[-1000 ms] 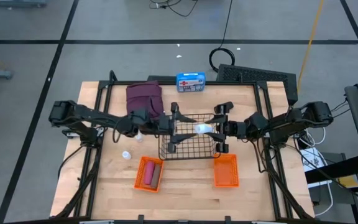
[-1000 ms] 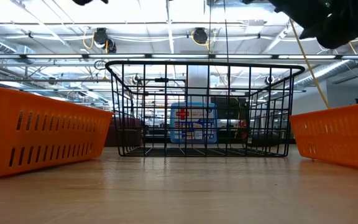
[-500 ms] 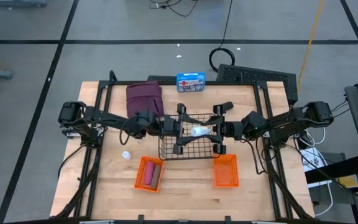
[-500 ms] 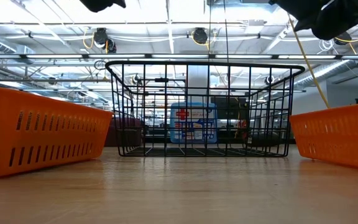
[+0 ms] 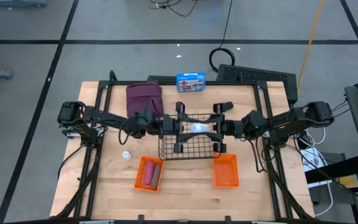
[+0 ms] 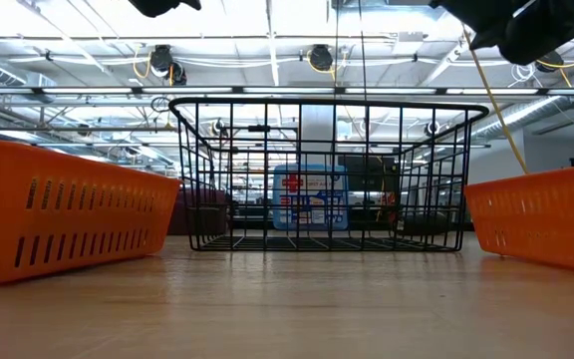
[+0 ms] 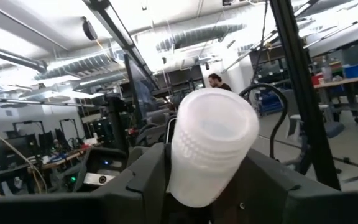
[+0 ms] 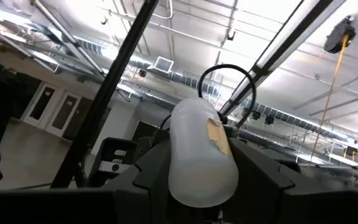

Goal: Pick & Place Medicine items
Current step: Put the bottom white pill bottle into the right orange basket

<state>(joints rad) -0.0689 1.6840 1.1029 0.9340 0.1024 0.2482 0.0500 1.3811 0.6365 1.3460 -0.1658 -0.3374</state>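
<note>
Two grippers on one item: white bottle (image 5: 196, 129), held above the wire basket (image 5: 166, 152).
Right gripper (image 5: 207, 129): pinched one end of the bottle.
Left gripper (image 5: 184, 127): had moved in over the basket and narrowed onto the other end.
Meaning: probably a handover; bottle not yet placed.

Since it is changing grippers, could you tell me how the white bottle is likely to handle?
The white bottle looks like thin, translucent plastic, so probably light. Its smooth round body may slip or turn in a gripper, and would likely roll if dropped on its side.
</note>
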